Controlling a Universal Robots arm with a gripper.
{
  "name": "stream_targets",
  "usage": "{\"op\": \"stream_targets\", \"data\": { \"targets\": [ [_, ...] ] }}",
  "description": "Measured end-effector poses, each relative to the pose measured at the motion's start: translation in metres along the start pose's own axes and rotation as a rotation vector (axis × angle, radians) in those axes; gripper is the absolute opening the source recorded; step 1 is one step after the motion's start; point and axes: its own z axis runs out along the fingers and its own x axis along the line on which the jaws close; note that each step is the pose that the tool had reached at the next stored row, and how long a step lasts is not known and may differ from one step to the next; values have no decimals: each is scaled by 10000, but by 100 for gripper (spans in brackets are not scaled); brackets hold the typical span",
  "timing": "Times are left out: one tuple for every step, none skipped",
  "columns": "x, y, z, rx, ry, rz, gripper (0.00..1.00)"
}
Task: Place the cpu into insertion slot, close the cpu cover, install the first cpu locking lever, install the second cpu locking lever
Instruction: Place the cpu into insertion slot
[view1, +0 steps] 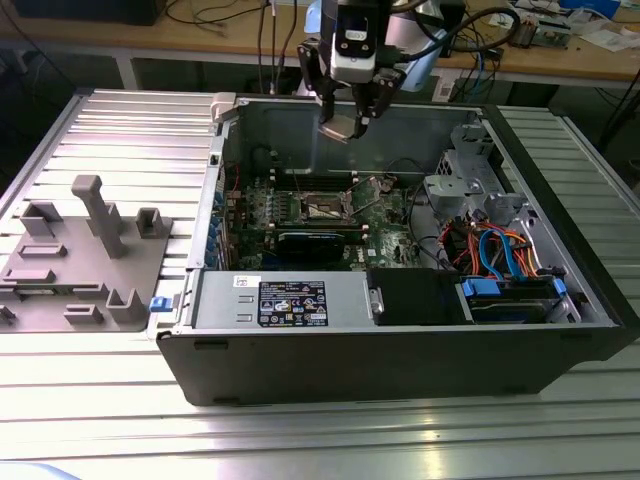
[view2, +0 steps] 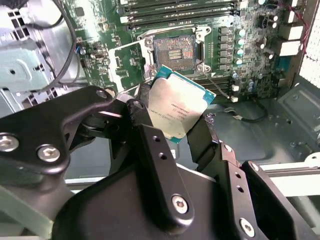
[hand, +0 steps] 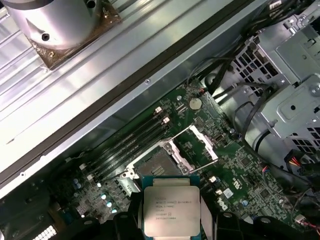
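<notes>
Gripped edges of the cpu (view2: 177, 107) sit hidden, seemingly, behind the fingers (view2: 150, 145).

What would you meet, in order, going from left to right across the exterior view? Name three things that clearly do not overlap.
Grey fixture plate → gripper holding the cpu above the open case → orange and blue cables.

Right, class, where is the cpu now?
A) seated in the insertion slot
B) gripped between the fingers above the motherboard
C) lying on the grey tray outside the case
B: the cpu is clamped between the fingers, and the insertion slot lies bare.
</notes>
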Motion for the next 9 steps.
{"op": "stream_targets", "data": {
  "targets": [
    [0,0,8,-4,-23,342,54],
    [0,-1,14,-6,-35,523,54],
    [0,-1,20,-8,-47,700,54],
    [0,-1,24,-10,-55,822,54],
    [0,-1,27,-12,-64,955,54],
    [0,-1,31,-13,-78,1164,54],
    [-1,-2,35,-16,-91,1354,54],
    [-1,-2,39,-19,-111,1655,54],
    [-1,-2,42,-21,-125,1868,54]
  ]
}}
